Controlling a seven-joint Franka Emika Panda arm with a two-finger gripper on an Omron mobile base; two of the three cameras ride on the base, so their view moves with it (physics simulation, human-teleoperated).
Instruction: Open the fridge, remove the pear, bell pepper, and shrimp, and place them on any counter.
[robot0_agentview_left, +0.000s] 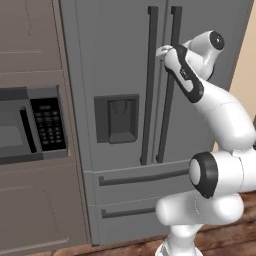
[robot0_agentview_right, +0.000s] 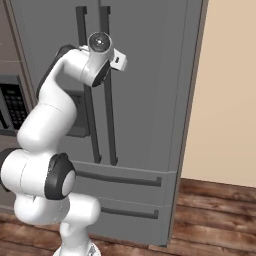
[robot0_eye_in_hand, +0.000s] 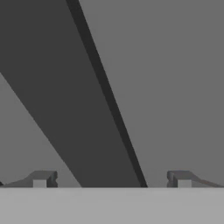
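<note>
You have before you the fridge (robot0_agentview_left: 125, 65), a tall grey steel French-door unit, both doors shut, with two dark vertical bar handles running side by side down the centre seam. The right-door handle (robot0_agentview_left: 172, 75) is the one nearest the hand; the left-door handle (robot0_agentview_left: 149, 85) stands just beside it. A recessed dispenser panel (robot0_agentview_left: 116, 119) sits in the left door, and two drawers (robot0_agentview_left: 135, 192) with dark horizontal pulls lie below the doors. Your gripper (robot0_eye_in_hand: 112, 181) is raised to the upper part of the right-door handle, with the arm's wrist pressed close to the door face in the left base view. In the hand view you see the jaws spread wide, one small dark tip at each side of the bottom, and the dark handle bar crossing on a slant between them; nothing is clamped, and you cannot tell whether either tip touches the bar. To the left of the fridge, a grey microwave (robot0_agentview_left: 25, 125) with a dark keypad is set into brown cabinetry (robot0_agentview_left: 30, 35). To the right you see a beige wall (robot0_agentview_right: 230, 90) and, below, a brown wooden floor (robot0_agentview_right: 215, 215).
</note>
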